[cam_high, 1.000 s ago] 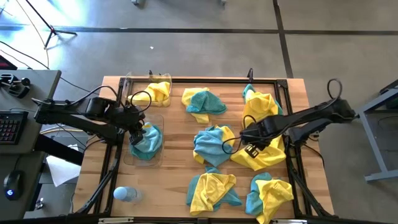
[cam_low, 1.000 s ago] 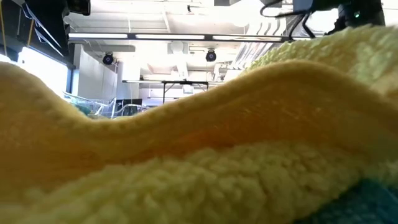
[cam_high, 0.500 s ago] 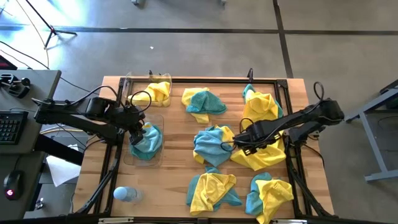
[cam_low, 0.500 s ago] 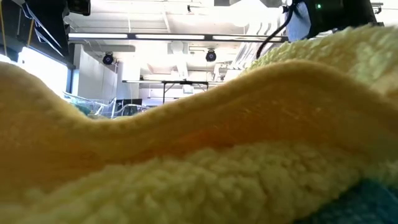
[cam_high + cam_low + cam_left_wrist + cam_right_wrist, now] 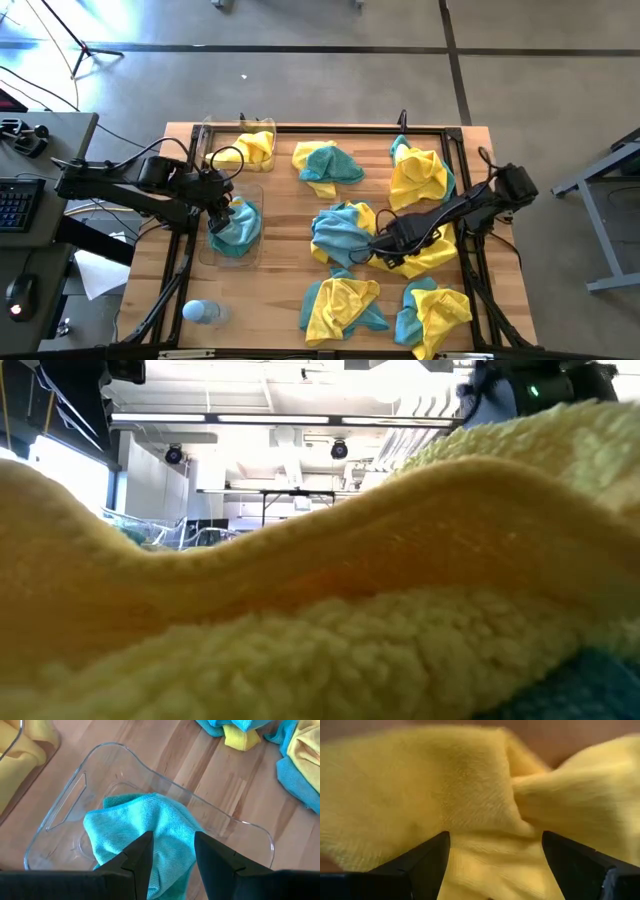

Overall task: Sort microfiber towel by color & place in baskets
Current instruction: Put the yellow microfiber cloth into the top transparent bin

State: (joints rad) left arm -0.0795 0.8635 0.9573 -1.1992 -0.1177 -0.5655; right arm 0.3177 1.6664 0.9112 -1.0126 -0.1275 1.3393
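Note:
Two clear baskets stand at the table's left. The far basket [image 5: 209,137] holds a yellow microfiber towel [image 5: 252,148]. In the near basket [image 5: 70,800] a teal towel [image 5: 130,817] lies crumpled. My left gripper [image 5: 171,851] hovers open right over it, and no touch shows. At the table's right, my right gripper [image 5: 495,862] is open wide and low over a yellow towel [image 5: 432,252], a raised fold [image 5: 485,815] of it between the fingers. In the low view a yellow towel [image 5: 300,610] fills the lower part of the picture. My right gripper comes down from above on the yellow towel's left part [image 5: 398,262], one finger on either side of a fold. Whether the fingers touch the cloth, I cannot tell.
Mixed teal and yellow towels lie in heaps at the far middle [image 5: 328,163], centre [image 5: 343,232], far right [image 5: 418,172], near middle [image 5: 340,305] and near right [image 5: 432,314]. A pale blue bottle [image 5: 203,312] stands at the near left corner. A black metal frame [image 5: 462,180] rims the table.
My right gripper has gone toward the table's near edge and a little leftward, sinking onto the left part of the yellow towel at the table's right. The towels lie as before.

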